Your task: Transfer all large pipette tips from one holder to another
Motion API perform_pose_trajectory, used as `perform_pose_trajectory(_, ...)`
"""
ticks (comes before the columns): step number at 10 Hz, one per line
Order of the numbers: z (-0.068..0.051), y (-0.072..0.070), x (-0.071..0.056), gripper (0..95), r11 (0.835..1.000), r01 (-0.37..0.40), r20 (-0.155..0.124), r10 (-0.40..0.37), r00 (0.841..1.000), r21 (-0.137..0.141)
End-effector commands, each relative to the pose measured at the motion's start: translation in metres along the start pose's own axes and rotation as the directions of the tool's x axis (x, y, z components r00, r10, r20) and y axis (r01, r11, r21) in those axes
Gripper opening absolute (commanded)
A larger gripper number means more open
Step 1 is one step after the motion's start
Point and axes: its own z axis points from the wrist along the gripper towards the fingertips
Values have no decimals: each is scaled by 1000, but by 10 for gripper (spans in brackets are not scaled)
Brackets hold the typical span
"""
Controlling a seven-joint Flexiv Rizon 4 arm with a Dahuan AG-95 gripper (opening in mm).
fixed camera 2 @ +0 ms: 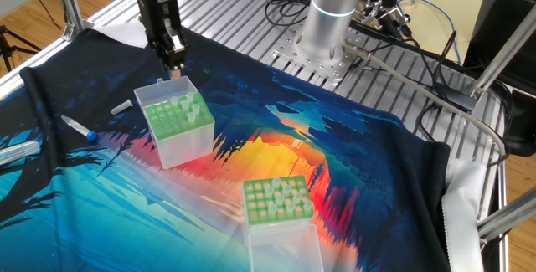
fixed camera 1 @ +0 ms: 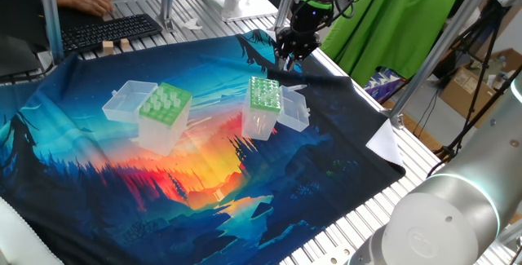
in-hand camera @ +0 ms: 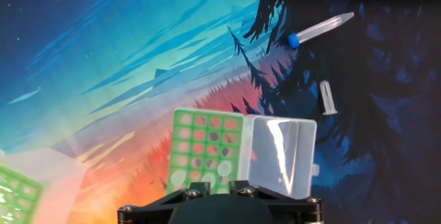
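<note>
The wide-holed light-green holder stands left of centre with its lid open, and whitish large pipette tips show in its holes. The narrower, darker-green holder stands with its clear lid folded open, and a few tips stand at one end. My gripper hangs just above and behind the narrower holder. The fingers stand close together, and what lies between them is not clear.
A blue-capped tube and a small clear tube lie on the printed cloth beyond the narrower holder. Another tube lies at the cloth's edge. A keyboard and the robot base stand at the table's sides.
</note>
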Motion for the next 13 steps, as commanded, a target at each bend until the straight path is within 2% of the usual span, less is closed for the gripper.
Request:
perform_pose_trajectory(1,-6,19,17,0,998,-61,-12,61,998,-1)
perform_pose_trajectory(5,1,48,37,0,995,-103,-16,103,995,-10)
perform_pose_trajectory(10,7,84,39,0,991,-137,-9,137,991,0)
perform_pose_trajectory(13,17,103,40,0,987,-159,-2,159,987,8)
